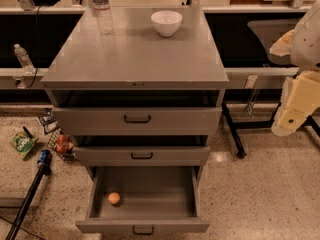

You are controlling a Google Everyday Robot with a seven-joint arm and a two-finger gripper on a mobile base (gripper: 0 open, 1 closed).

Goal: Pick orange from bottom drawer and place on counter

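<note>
Orange [114, 198] is sitting alone in the bottom drawer [143, 227], on the left side of the tray and towards the front panel. The drawer is standing pulled out, so the fruit is lying exposed from above.

Step in hand, as I judge it: the reach. Nothing is being gripped yet.

Gripper [291, 109] is hanging at the right edge of the room view, beside the cabinet, at about the level of the upper drawers and well apart from the orange. It is released, not clenched.

Arm is showing only as pale cream segments angling downward and leftward.

Next move is probably calling for a swing left and a long drop into the tray, clearing the middle drawer's front.

Counter [135, 54] is carrying a white bowl [166, 22] and a water bottle [102, 11] at the back; the near part is looking free for the placing.
</note>
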